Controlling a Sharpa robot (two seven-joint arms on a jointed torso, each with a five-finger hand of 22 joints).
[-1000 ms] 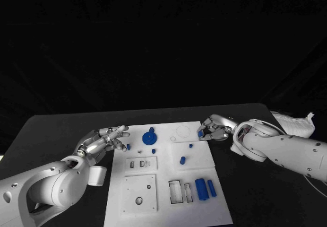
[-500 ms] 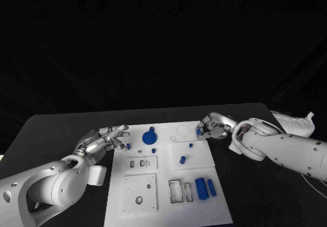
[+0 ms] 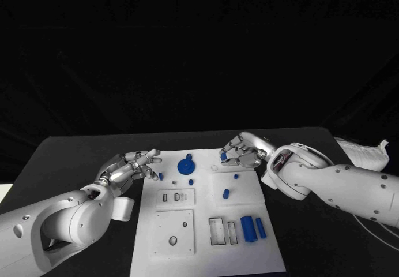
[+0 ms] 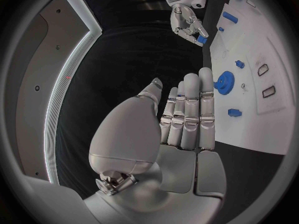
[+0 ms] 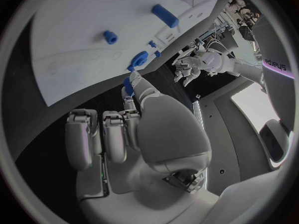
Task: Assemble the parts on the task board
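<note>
Parts, small and blue, are scattered over the white task board that lies in the middle of the black counter. A blue gear sits near the board's far edge, with a short peg just in front of it. Two more pieces lie toward the board's right side, a small stud and a tilted cylinder. Two long blue bars rest side by side near the front right, beside rectangular slots. The right hand is over the board's far right corner, its fingertips pinching one small blue part. The left hand is at the board's left edge, holding nothing, its fingers straight and close together, just beside a small blue piece at that edge.
</note>
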